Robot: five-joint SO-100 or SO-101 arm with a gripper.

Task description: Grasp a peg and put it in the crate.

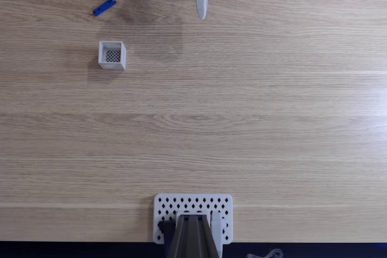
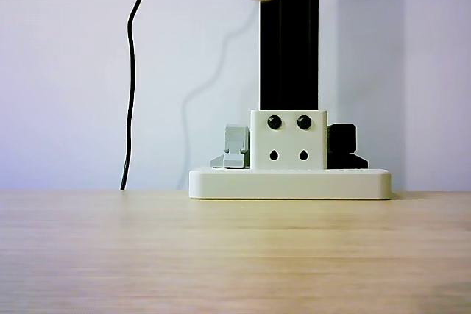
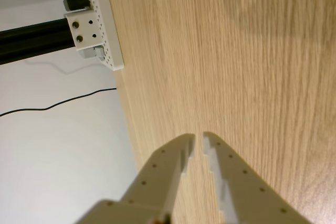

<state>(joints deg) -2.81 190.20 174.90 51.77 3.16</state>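
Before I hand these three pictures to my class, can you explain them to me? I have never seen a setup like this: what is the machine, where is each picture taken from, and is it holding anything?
It is a small robot arm on a wooden table. The fixed view looks straight down: the gripper enters from the top edge, a blue peg lies on the table, and just below it in the picture stands a small white crate, apart from it. A white perforated plate at the bottom edge carries a black post. The other view, low at table height, shows that stand side-on. The wrist view rides on the arm: the two fingers are almost together, a narrow gap between them, holding nothing.
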